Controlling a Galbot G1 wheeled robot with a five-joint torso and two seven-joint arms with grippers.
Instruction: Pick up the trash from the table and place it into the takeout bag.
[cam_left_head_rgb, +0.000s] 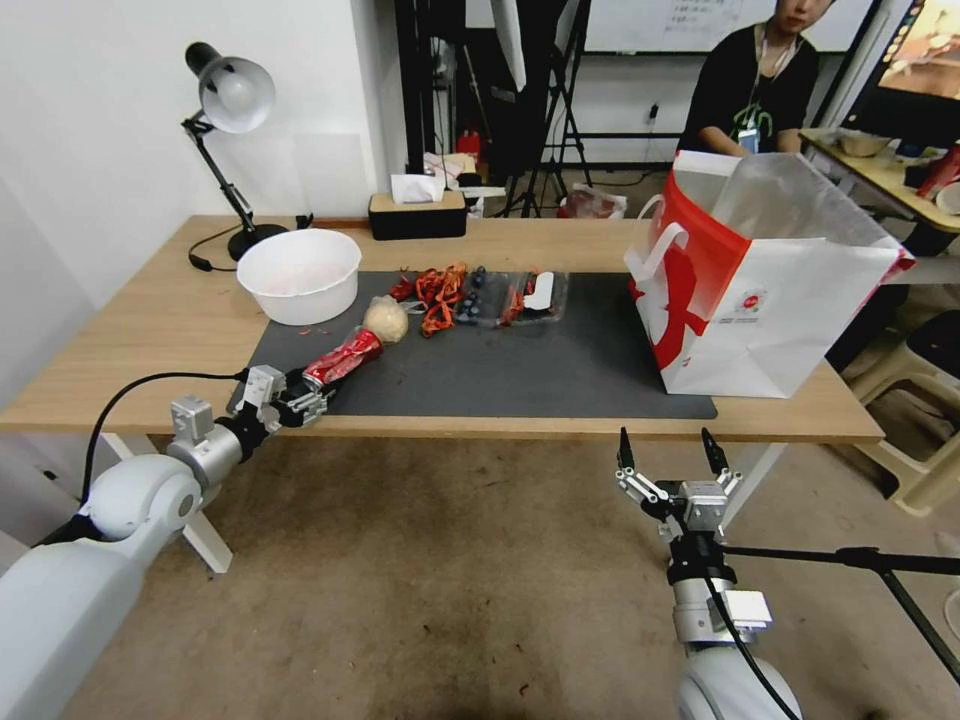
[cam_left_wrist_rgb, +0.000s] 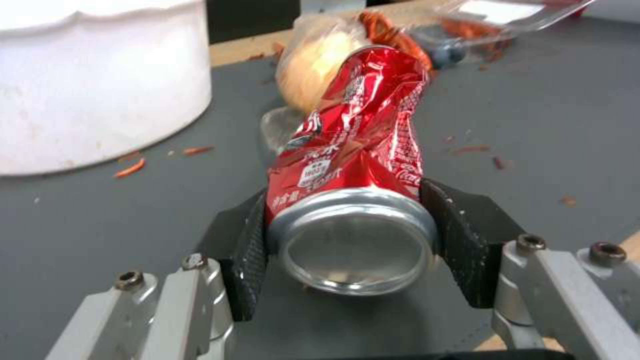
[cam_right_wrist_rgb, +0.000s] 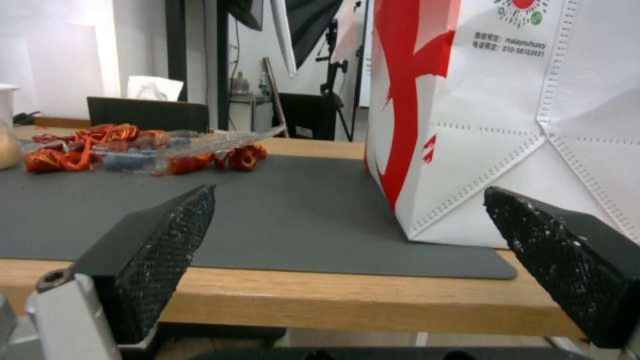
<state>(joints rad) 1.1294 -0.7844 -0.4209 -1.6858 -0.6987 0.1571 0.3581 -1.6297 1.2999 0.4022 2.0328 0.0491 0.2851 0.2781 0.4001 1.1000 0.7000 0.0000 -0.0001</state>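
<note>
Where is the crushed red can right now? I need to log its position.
In the head view the crushed red can lies on the mat's front left corner, its base between the left gripper pads, its far end against the tan wrapped ball.

Setting: lab or studio workroom. Evidence: light stands and tripods (cam_left_head_rgb: 560, 110) behind the table (cam_left_head_rgb: 150, 330), whiteboard (cam_left_head_rgb: 680, 25) on back wall, monitor (cam_left_head_rgb: 925, 60) at far right, desk lamp (cam_left_head_rgb: 232, 95), bare concrete floor (cam_left_head_rgb: 430, 570).

- Crushed red can (cam_left_wrist_rgb: 353, 150): glossy, creased metal with a bare silvery base.
- Left end effector (cam_left_wrist_rgb: 347, 245): brushed metal links; black pads (cam_left_wrist_rgb: 250, 260) are rough and textured.
- Mat (cam_left_head_rgb: 520, 370): matt dark grey.
- Worktop (cam_left_head_rgb: 180, 320): smooth light wood.
- Takeout bag (cam_left_head_rgb: 790, 320): matt white paper.
</note>
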